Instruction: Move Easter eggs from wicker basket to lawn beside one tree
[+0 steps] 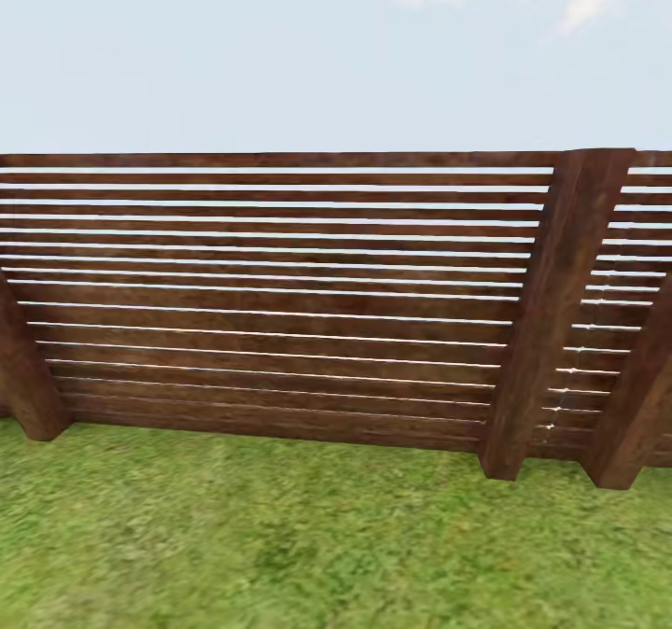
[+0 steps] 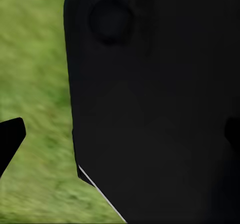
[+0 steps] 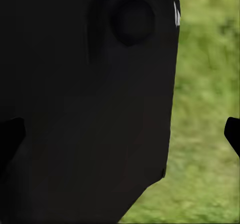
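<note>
The lawn [image 1: 280, 536] spreads as mottled green grass up to a brown slatted fence [image 1: 280, 293]. The Easter eggs, the wicker basket and the tree are out of view. In the left wrist view my left gripper [image 2: 120, 134] is open, one dark fingertip [image 2: 10, 139] over blurred grass and the other against a large black part of the robot [image 2: 160, 109]. In the right wrist view my right gripper [image 3: 120, 134] is open too, one fingertip [image 3: 233, 134] over grass. Nothing sits between either pair of fingers.
The fence runs across the whole head view, close ahead, with thick wooden posts [image 1: 551, 312] at the right and another post [image 1: 23, 377] at the left. Pale sky lies above it. Grass covers the ground in front.
</note>
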Robot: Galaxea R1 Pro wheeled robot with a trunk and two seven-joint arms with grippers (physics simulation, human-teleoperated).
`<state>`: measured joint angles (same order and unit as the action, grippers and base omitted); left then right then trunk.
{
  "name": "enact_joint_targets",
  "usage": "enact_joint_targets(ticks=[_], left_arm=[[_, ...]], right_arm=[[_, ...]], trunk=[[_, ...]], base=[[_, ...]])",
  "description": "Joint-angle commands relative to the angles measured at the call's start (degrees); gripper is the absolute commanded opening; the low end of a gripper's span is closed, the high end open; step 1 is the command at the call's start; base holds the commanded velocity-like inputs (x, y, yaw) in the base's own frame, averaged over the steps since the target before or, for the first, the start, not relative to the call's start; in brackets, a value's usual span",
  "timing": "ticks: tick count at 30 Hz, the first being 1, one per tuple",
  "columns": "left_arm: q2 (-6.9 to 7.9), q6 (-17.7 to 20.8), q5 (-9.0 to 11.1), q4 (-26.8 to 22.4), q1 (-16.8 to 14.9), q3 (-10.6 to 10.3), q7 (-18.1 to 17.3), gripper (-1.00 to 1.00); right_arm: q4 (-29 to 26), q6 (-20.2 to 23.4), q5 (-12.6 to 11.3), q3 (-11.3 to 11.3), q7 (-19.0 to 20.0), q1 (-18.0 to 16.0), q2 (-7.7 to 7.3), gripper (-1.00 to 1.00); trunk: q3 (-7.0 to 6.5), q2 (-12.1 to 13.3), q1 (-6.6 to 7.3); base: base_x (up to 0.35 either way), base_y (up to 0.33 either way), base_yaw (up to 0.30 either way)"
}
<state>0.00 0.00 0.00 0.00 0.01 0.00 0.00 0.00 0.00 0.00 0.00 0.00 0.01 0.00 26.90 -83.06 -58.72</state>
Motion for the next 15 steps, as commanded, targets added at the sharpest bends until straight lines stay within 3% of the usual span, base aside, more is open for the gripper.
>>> enact_joint_targets(ticks=[1, 5, 10, 15], left_arm=[[0.33, -0.07, 0.1, -0.23, 0.33, 0.13, 0.16, 1.0], [1.62, 0.0, 0.21, -0.25, 1.64, 0.23, -0.1, 1.0], [3.22, 0.0, 0.35, -0.42, 3.27, 0.26, -0.35, 1.0], [3.34, 0.0, 0.31, -0.48, 3.68, 0.19, -0.35, 1.0]], right_arm=[[0.33, -0.25, -0.33, -0.33, -0.22, -0.11, -0.33, 1.0], [0.76, -0.09, -1.03, -0.52, -0.09, -0.1, -1.39, 1.0], [0.89, -0.05, -2.13, -0.12, -0.03, -0.09, 0.24, 1.0], [2.32, -1.66, -2.03, 0.0, 1.07, 0.07, 1.23, 1.0]], trunk=[[0.03, -0.02, 0.0], [0.03, -0.02, 0.0], [0.0, -0.02, 0.0], [-0.25, -0.02, 0.0]], base=[[0.0, 0.0, 0.0], [0.0, 0.0, 0.0], [0.0, 0.0, -0.032], [0.0, 0.0, -0.215]])
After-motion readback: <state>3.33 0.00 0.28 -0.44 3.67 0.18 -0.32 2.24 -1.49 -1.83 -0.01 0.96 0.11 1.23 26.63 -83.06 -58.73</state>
